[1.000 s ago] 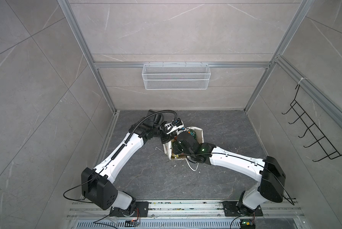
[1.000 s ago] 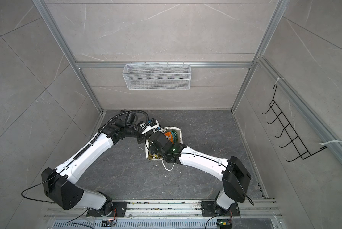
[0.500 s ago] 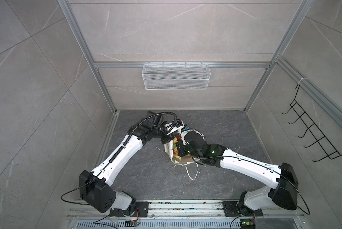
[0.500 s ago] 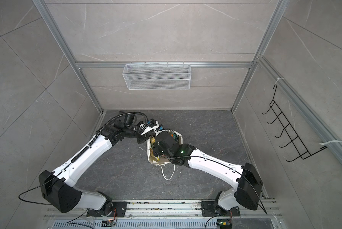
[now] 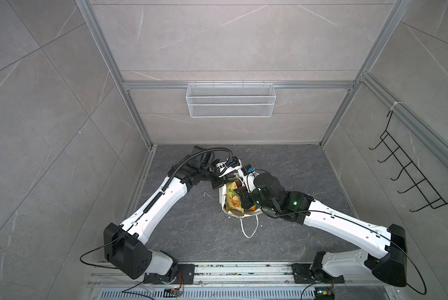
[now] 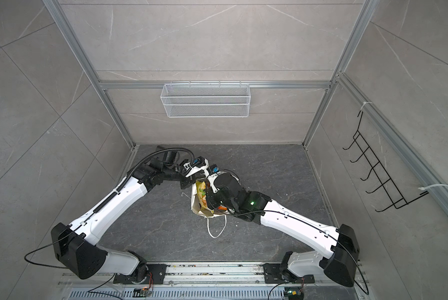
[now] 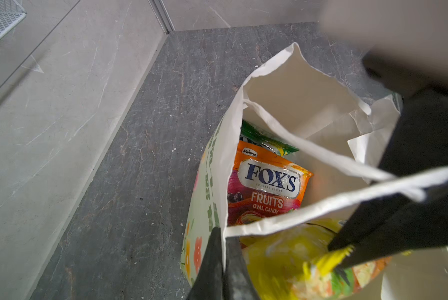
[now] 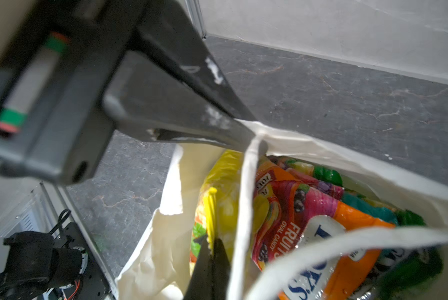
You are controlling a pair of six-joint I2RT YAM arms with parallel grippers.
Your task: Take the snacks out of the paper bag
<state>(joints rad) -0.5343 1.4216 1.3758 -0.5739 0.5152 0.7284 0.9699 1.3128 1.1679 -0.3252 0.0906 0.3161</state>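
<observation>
Between tiled walls (image 5: 230,39), dark veined floor (image 5: 191,233)

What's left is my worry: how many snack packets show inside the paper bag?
3, inside the paper bag: yellow packet at the clamped rim, then orange FOX'S packet, green packet farthest. More may be hidden.

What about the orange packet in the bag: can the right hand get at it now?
Probably not yet: the right hand is shut on the yellow packet beside the orange packet. The left hand pinches the bag at its rim, so the mouth is open.
</observation>
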